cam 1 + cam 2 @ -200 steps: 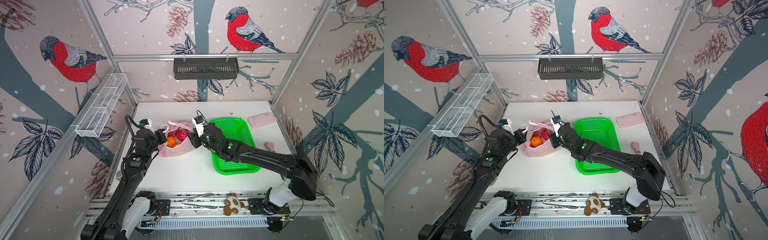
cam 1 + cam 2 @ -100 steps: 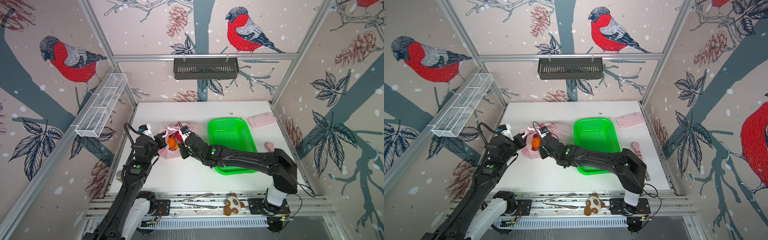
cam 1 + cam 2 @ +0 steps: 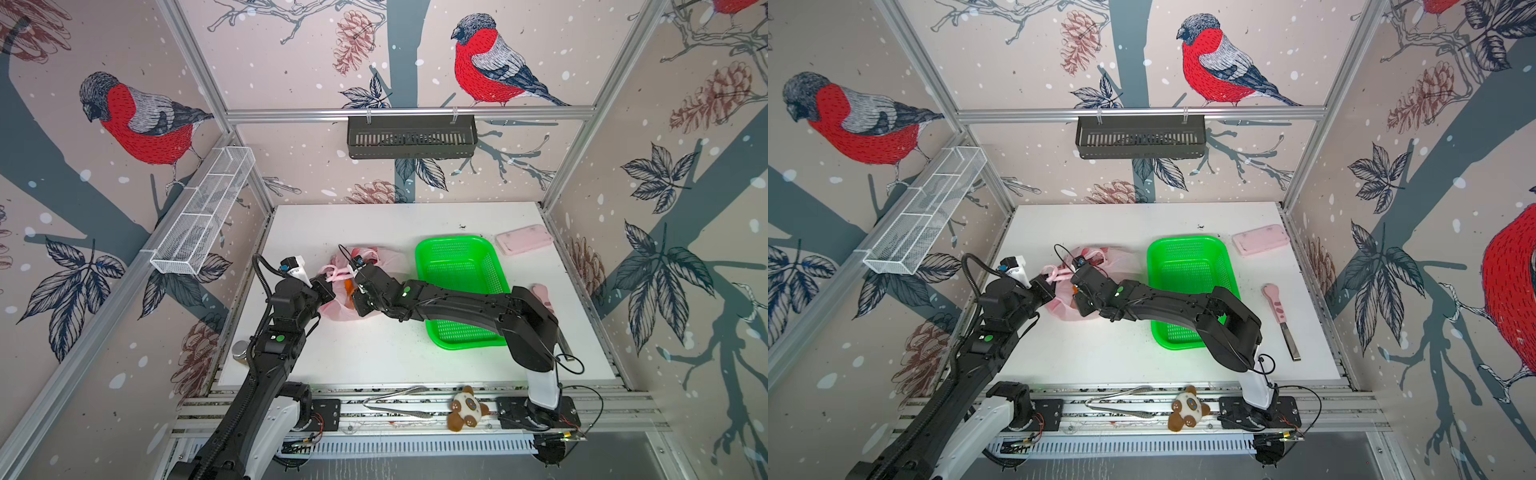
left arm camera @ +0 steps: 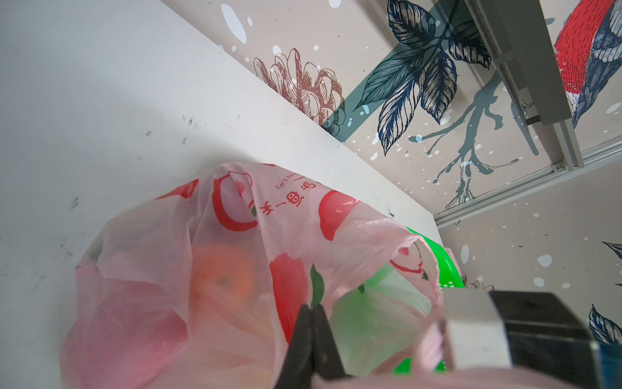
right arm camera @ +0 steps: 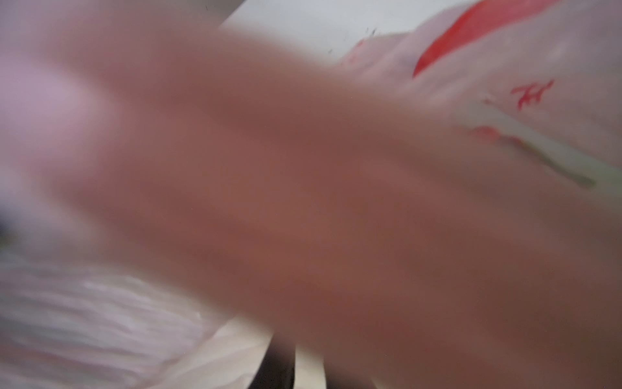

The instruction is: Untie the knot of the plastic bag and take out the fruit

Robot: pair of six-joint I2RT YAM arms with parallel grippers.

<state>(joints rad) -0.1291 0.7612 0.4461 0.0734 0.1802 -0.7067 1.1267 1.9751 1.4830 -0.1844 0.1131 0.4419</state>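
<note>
Fruit (image 4: 222,279) sat inside the plastic bag (image 3: 388,261), which lay on the worktop (image 3: 374,357) just beside the green basket (image 3: 459,266). I saw my left end effector (image 4: 311,315) clenched on the bag's rim; my right end effector (image 3: 356,297) was pushed against the bag, its camera smothered, so I could not tell its grip.

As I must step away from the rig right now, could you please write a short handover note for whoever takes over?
Left gripper: shut on the plastic bag rim, holding its mouth open.
Right gripper: at the bag's mouth; plastic blurs its wrist view, so open or shut cannot be told.
Fruit: an orange fruit lies inside the bag; the rest is unclear.
Done: the bag looks opened, its handles loose.
Left: take the fruit out; none shows in the green basket.
</note>
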